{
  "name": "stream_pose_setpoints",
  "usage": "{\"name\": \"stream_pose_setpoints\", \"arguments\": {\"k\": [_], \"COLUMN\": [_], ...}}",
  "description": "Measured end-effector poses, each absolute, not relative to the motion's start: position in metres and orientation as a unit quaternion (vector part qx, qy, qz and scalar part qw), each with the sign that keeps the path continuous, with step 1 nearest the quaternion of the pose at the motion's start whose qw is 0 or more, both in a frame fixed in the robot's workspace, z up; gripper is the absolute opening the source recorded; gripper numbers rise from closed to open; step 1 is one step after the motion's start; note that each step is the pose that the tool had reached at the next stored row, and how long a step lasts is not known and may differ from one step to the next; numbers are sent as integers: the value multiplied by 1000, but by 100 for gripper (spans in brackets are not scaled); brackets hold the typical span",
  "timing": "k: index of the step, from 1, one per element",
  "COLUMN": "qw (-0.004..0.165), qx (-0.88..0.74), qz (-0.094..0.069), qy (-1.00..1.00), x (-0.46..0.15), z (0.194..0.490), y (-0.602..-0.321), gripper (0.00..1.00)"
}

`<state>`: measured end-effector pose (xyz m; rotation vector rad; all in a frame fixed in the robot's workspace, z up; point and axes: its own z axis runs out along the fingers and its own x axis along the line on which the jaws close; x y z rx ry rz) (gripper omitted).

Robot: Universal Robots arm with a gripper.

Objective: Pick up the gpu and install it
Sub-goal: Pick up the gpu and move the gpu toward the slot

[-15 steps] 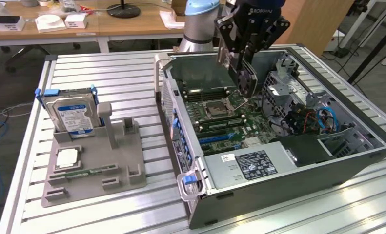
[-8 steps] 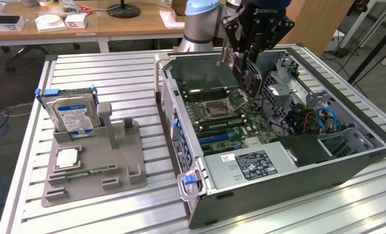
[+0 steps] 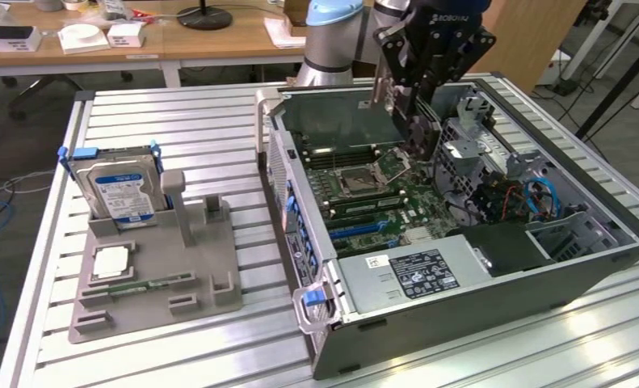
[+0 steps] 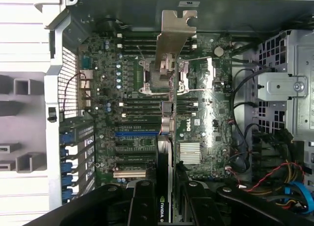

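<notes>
Wrist view: low in frame, the claw (image 4: 167, 196) grips the gpu (image 4: 167, 137) edge-on above the motherboard (image 4: 132, 103) at center, silvery bracket (image 4: 174, 32) farthest. Likely a stiff, light, fragile card, best held by its edges.

"NVIDIA" logo on gpu (image 4: 166, 186) edge between the gripper fingers, "DELL" printed on motherboard (image 4: 188, 125), "ROBOTIQ" lettering on gripper (image 3: 405, 105) body, other labels illegible.
</notes>
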<state>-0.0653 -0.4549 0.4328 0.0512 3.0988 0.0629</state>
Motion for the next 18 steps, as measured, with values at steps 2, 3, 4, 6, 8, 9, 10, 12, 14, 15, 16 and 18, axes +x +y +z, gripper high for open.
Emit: {"name": "stream_pose_setpoints", "arguments": {"k": [2, 3, 4, 6, 8, 9, 10, 12, 14, 15, 16, 18], "qw": [21, 21, 21, 21, 21, 21, 21, 21, 21, 21, 21, 21], "qx": [16, 16, 16, 17, 17, 16, 17, 17, 17, 17, 17, 16], "qz": [20, 20, 20, 20, 20, 20, 20, 20, 20, 20, 20, 20], "qy": [999, 999, 999, 999, 999, 999, 999, 999, 999, 999, 999, 999], "x": [-63, -62, -61, -59, -57, -55, -54, -52, -49, -48, -47, -44], "z": [433, 433, 433, 433, 433, 433, 433, 433, 433, 433, 433, 433], "y": [-455, -455, -455, -455, -455, -455, -455, -455, -455, -455, -455, -455], "gripper": [26, 26, 26, 26, 26, 26, 26, 26, 26, 26, 26, 26]}}
